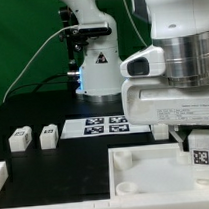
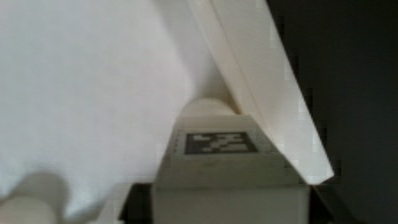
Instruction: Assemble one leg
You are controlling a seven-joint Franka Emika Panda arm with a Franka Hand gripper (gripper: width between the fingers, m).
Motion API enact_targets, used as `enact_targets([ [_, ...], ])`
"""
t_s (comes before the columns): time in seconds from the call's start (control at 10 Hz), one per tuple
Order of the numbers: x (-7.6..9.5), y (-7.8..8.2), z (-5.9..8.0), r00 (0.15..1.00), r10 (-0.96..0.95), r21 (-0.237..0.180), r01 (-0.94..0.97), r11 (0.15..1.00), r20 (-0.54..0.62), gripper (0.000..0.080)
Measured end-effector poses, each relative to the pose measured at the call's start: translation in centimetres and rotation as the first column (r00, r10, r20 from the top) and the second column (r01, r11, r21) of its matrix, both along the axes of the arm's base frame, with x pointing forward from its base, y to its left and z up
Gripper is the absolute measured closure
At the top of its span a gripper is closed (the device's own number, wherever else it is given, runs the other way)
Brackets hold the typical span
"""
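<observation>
The leg (image 1: 200, 149) hangs at the exterior view's right, near the camera, its tagged face turned outward. The gripper (image 1: 198, 137) has its jaws closed on the leg's sides. In the wrist view the leg (image 2: 222, 150) sits at the centre, with a white edge (image 2: 267, 100) slanting along it. The leg is over the near right part of the panel (image 1: 147, 175), though whether it touches the panel is hard to tell. Two spare legs (image 1: 34, 137) lie side by side on the table (image 1: 53, 106), well apart to the exterior view's left. The marker board (image 1: 104, 125) lies between them and the gripper, farther back.
</observation>
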State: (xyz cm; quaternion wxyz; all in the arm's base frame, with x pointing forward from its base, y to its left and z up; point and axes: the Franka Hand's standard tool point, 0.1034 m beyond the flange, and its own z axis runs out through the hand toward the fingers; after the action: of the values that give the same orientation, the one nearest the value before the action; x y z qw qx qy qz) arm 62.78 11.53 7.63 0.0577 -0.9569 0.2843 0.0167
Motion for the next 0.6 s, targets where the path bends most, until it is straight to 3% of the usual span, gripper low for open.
enact_targets([
  [0.3,0.05,0.05,-0.09,0.938,-0.345,0.001,0.345,0.939,-0.044,0.051],
  [0.5,0.27,0.05,-0.15,0.769,-0.634,0.0,0.636,0.772,-0.077,0.051],
  [0.6,0.25,0.07,-0.19,0.639,-0.763,0.003,0.767,0.642,-0.092,0.051],
])
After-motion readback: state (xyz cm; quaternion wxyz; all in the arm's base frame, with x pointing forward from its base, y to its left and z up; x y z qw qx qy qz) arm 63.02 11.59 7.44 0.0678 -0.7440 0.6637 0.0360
